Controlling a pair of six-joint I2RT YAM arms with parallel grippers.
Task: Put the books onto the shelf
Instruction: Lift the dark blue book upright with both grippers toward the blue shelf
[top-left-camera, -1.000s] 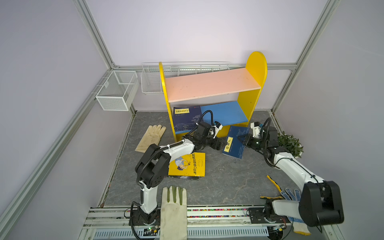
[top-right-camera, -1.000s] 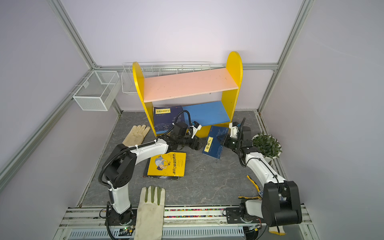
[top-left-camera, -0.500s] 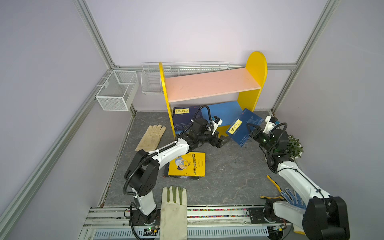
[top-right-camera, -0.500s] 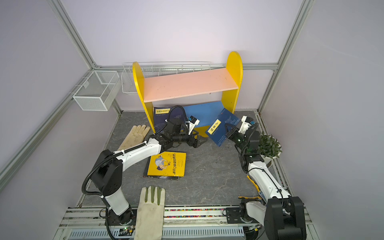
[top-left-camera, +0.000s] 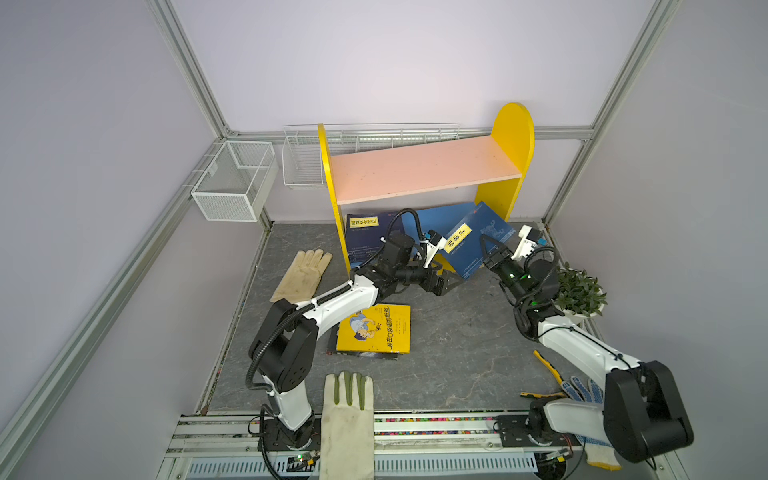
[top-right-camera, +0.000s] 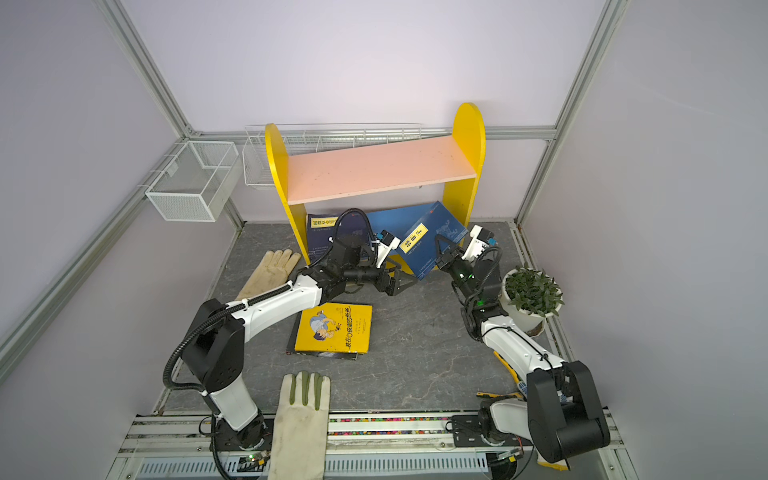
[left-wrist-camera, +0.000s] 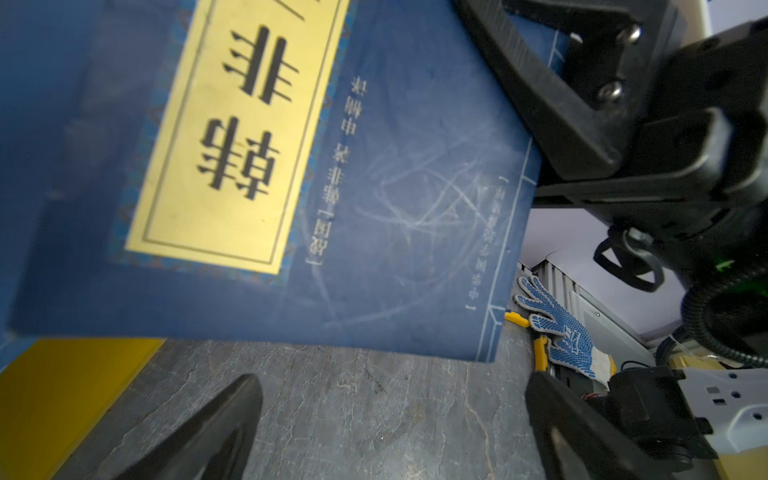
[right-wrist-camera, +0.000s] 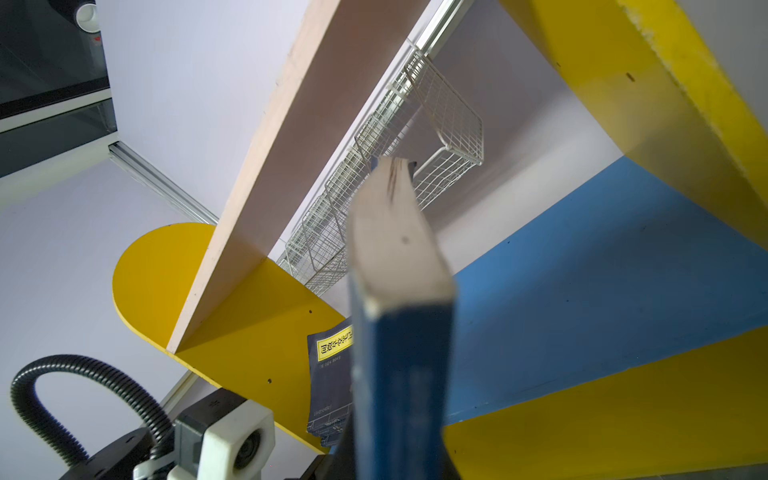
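My right gripper (top-left-camera: 489, 251) is shut on the near edge of a navy book (top-left-camera: 473, 237) with a yellow label. It holds the book tilted in the air, the far corner over the shelf's blue lower board (top-left-camera: 432, 216). In the right wrist view the book's spine (right-wrist-camera: 403, 353) faces the camera. Just below that book (left-wrist-camera: 374, 187), my left gripper (left-wrist-camera: 390, 399) stands open and empty over the floor. A second navy book (top-left-camera: 365, 239) stands on the lower tier at the left. On the floor a yellow book (top-left-camera: 374, 328) lies on a dark one.
A tan glove (top-left-camera: 303, 274) lies left of the shelf and a white glove (top-left-camera: 347, 419) at the front edge. A potted plant (top-left-camera: 579, 291) stands by the right arm. Yellow pliers (top-left-camera: 548, 368) and a blue-dotted glove (top-left-camera: 582, 388) lie front right. Wire baskets (top-left-camera: 232, 183) hang on the back left wall.
The right gripper has lifted the navy book off the floor and swung it up to the lower tier. The left gripper's jaws have opened wider and it stays below the book.
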